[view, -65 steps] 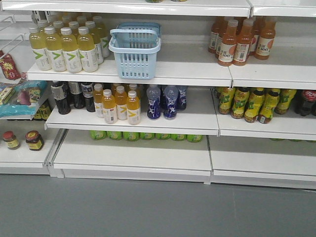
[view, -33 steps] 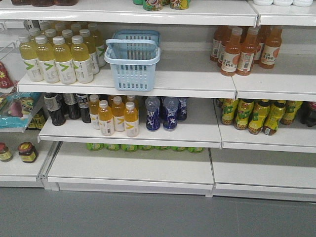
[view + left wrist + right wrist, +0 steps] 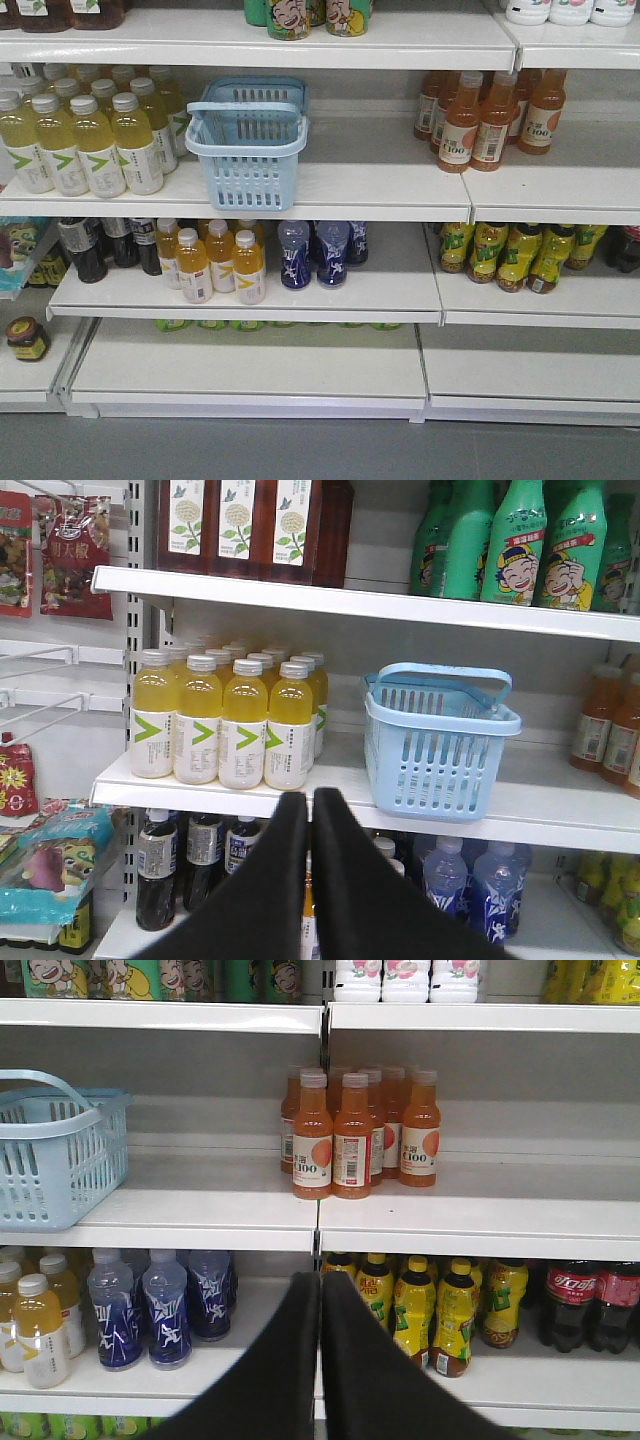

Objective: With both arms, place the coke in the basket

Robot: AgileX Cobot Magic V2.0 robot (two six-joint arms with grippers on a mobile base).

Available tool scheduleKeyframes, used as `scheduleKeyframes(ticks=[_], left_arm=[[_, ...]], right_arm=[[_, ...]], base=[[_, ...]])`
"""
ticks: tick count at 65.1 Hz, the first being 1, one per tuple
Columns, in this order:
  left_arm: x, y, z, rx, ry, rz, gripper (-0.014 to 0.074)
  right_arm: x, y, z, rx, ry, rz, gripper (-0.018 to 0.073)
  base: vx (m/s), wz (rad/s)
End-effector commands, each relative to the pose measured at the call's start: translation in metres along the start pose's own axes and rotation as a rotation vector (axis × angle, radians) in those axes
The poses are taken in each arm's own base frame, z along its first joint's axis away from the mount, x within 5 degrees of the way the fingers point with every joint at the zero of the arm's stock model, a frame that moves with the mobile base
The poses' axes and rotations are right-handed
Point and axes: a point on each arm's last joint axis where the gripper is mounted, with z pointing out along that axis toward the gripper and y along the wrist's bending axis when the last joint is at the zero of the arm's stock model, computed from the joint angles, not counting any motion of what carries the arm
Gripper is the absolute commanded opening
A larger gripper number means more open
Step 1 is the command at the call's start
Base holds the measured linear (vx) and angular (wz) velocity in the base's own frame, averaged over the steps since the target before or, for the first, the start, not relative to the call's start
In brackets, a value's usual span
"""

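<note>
The light blue basket [image 3: 245, 150] stands on the middle shelf, beside rows of yellow drinks. It also shows in the left wrist view as the basket [image 3: 435, 740], up and to the right of my left gripper [image 3: 309, 798], whose black jaws are shut with nothing between them. In the right wrist view the basket [image 3: 55, 1155] is at the far left. My right gripper [image 3: 320, 1280] is shut and empty, well short of the shelves. The coke is at the lower right of the right wrist view. Neither arm appears in the front view.
Yellow drink bottles [image 3: 85, 140] stand left of the basket and orange bottles [image 3: 480, 120] to its right. The shelf below holds blue bottles [image 3: 315, 250], yellow-green bottles [image 3: 430, 1310] and dark cola bottles with red labels [image 3: 590, 1305]. Snack bags hang at far left [image 3: 45, 550].
The front view has risen and shifted: the shelves and basket sit lower and further left in frame, and the top shelf's goods have come into sight. Nothing on the shelves has moved.
</note>
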Motion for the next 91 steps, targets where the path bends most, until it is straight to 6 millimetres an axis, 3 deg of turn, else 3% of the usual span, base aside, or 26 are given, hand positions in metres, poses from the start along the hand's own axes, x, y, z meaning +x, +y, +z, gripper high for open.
scheduleKeyframes(ticks=[1, 91], left_arm=[[-0.0185, -0.0024, -0.003, 0.013, -0.121, -0.021, -0.0006], [-0.0185, -0.0024, -0.003, 0.013, -0.121, -0.021, -0.0006]], right_arm=[[-0.0049, 0.0009, -0.0009, -0.006, -0.079, -0.015, -0.0005], [-0.0048, 0.0009, -0.0009, -0.006, -0.078, -0.015, -0.0005]], base=[[0.15, -0.05], [0.12, -0.02]])
